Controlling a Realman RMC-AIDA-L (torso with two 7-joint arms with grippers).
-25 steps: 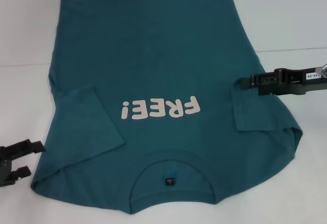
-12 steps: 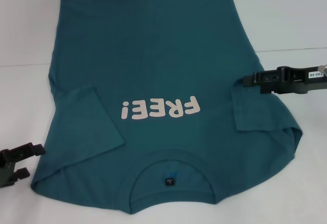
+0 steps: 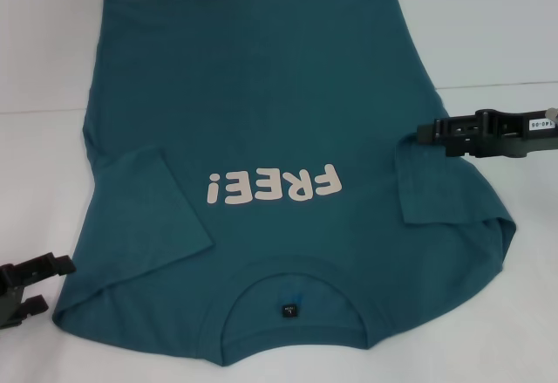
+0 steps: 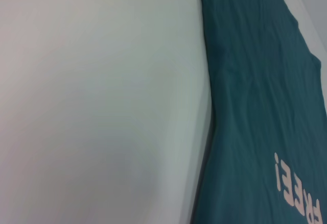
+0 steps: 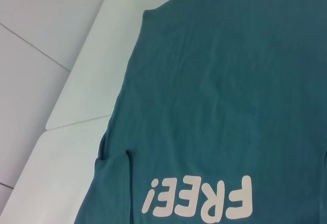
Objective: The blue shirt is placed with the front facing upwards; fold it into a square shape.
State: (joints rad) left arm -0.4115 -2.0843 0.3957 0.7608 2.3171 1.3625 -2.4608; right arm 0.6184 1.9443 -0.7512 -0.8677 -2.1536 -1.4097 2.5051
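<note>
movement first: the left hand has slipped lower and farther out toward the near left corner since a second ago, sitting off the blue shirt's near left edge, over bare desk. its two dark fingers stand apart, one above the other with a gap between, gripping nothing. the right hand has pulled outward a touch and risen slightly in the head view; its tip hangs at the right edge of the shirt, just above the folded-in right sleeve. whether it is released or clenched, i cannot tell from here.

the shirt itself has not budged: flat on the white desk, front up, collar at the near side with the small dark neck label showing, hem at the far side. pale "free!" lettering reads upside down from the head view. both sleeves lie tucked inward over the body, the left sleeve angled across the cloth.

left wrist view: mostly bare desk, with the shirt's long side edge and part of the lettering. right wrist view: the shirt body, the lettering and a sleeve fold beside pale desk panels.
</note>
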